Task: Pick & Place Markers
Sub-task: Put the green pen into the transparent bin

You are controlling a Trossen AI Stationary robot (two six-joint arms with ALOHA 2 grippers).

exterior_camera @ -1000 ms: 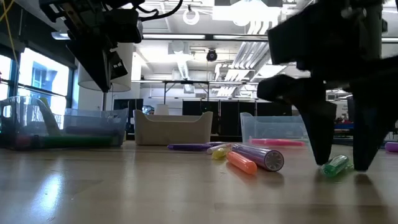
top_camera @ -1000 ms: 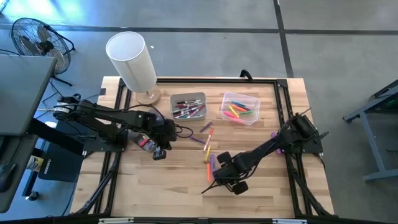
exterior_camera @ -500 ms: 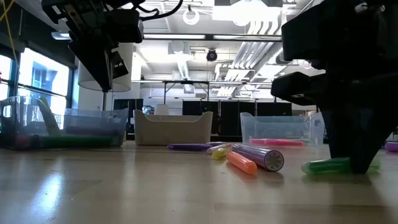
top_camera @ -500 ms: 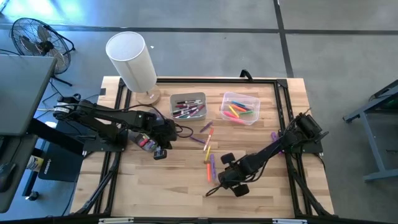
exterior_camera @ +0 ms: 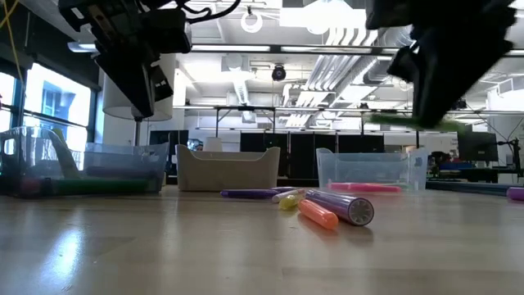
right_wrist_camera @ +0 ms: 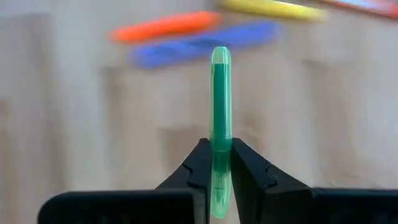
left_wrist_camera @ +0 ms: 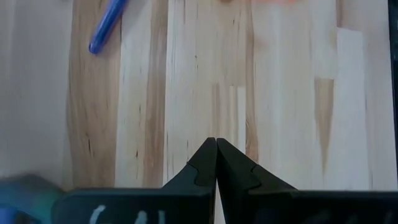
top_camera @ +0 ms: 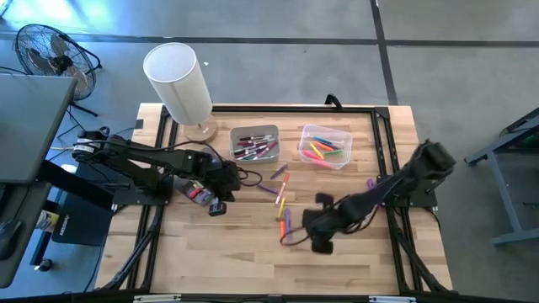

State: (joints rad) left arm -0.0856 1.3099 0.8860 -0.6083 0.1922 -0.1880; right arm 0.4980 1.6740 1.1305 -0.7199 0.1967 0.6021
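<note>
A: Start wide. What is on the table [top_camera: 354, 252]?

B: Two bins at the far side, a grey one [top_camera: 254, 144] and a clear one [top_camera: 325, 146], both already holding markers. A loose cluster of markers [top_camera: 282, 202] lies mid-table: purple, orange, yellow.

A: And the arms?

B: The left gripper [left_wrist_camera: 216, 163] waits over the left part of the table, fingers pressed together on nothing. The right gripper [right_wrist_camera: 216, 162] is clamped on a green marker [right_wrist_camera: 220, 102], lifted clear of the table, near the loose cluster.

A: How will that marker handle?

B: I judge it light and stiff, smooth plastic, so likely slippery. It is gripped partway along its barrel, with the longer part sticking out ahead; a mid-barrel hold would tilt less.

A: Its look?

B: A slim, translucent green barrel with a rounded tip.
</note>
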